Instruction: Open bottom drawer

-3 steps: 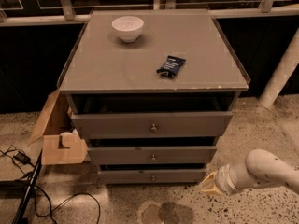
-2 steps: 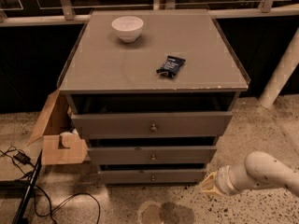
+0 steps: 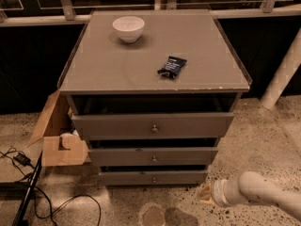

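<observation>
The bottom drawer is the lowest, slimmest grey front of the cabinet, with a small round metal knob at its centre. It sits slightly out from the cabinet body, like the two drawers above it. My gripper is low at the lower right, just above the floor, to the right of the bottom drawer's right end and a little in front of it, apart from the drawer. The white arm runs off to the right edge.
A white bowl and a dark snack packet lie on the cabinet top. An open cardboard box stands at the cabinet's left. Cables trail on the floor at left. A white pole stands at right.
</observation>
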`<state>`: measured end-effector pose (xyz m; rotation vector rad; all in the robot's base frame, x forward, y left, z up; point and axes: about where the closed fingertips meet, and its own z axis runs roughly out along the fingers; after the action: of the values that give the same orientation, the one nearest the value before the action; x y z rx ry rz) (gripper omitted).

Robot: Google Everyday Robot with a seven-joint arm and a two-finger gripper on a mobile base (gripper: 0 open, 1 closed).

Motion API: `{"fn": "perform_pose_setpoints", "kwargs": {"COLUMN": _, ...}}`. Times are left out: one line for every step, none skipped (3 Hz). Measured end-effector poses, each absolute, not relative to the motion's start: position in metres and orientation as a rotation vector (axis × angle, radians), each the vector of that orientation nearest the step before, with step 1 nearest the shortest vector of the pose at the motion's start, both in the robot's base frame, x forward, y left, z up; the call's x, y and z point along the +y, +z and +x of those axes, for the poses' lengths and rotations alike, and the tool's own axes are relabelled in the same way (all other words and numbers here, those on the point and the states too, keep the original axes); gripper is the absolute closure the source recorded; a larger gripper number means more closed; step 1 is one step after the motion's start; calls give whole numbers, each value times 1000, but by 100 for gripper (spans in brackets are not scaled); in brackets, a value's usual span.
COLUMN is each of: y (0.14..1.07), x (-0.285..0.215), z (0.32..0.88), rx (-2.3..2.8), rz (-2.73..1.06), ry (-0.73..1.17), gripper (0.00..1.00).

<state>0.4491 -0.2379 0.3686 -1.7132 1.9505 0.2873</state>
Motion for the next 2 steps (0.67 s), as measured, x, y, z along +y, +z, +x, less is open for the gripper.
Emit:
{"fn": "perform_pose_setpoints", "kwargs": {"y": 320, "x": -233, "z": 464, "rx": 1900, "rz": -1732, "ry": 263, "gripper": 98}}
{"fn": "perform_pose_setpoints", "kwargs": {"y": 283, "x": -228, "z": 478, "rx": 1923, "rz": -1726, "ry": 277, "gripper": 75}}
